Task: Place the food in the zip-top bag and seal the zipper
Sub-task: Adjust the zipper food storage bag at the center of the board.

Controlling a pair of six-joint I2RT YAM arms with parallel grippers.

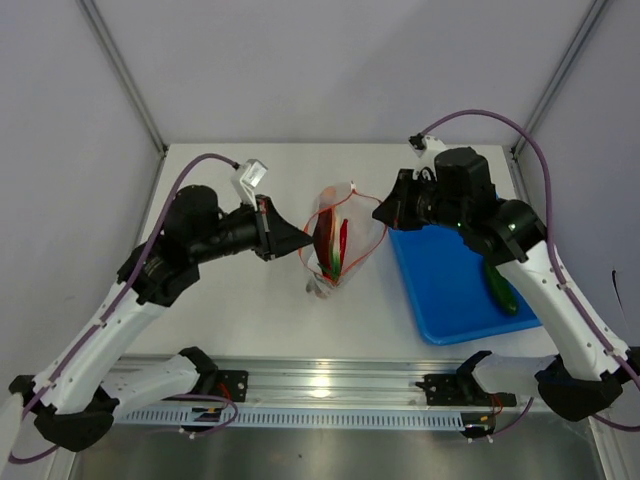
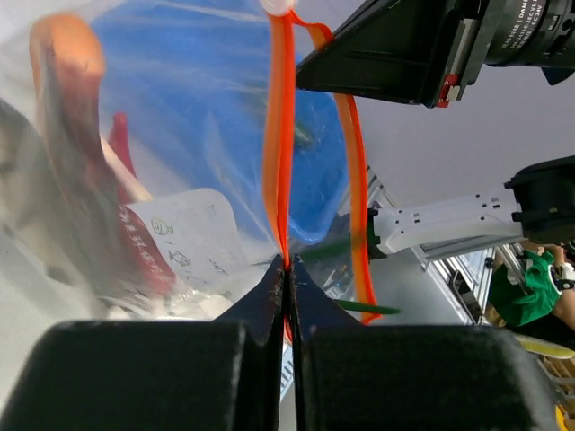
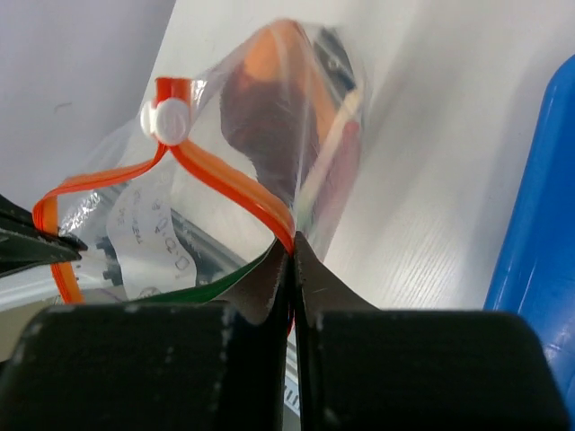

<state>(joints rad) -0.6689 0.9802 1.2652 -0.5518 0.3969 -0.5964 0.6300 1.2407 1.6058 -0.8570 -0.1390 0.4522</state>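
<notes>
**Bag held by both arms, mouth open, cucumber on the tray**

- The zip-top bag [image 1: 325, 215] is at table centre, strung between the two grippers. Its mouth faces up toward the top camera.
- The left gripper [image 1: 303, 243] is at 9 o'clock of the bag. Its wrist view shows the jaws pinched flat together on the zipper [image 2: 278, 135], with no gap and the orange strip running straight into the tips.
- The right gripper [image 1: 381, 213] is at about 2 o'clock of the bag. It is the same story there: jaws clamped tight on the orange strip with a fold of clear film.
- The zipper is not sealed. The strip makes an open loop between the two pinch points. The white slider [image 3: 171, 119] sits at one end of the track, and the two strip halves split apart right after it.
- Inside the bag are the red chili [image 1: 343, 240], the dark red sausage [image 1: 322, 238] at 9 o'clock of it, and green onion [image 1: 335, 262] toward the lower end. The bun is blurred in both wrist views.
- The cucumber [image 1: 501, 290] is outside the bag. It lies on the blue tray [image 1: 445, 290] near its 3 o'clock edge, partly under the right forearm.
- The tray is at 3–4 o'clock of the bag, just beside it, on the white table [image 1: 240, 310].
- I can't tell whether the lower tip of the bag touches the table or hangs just above it.
</notes>
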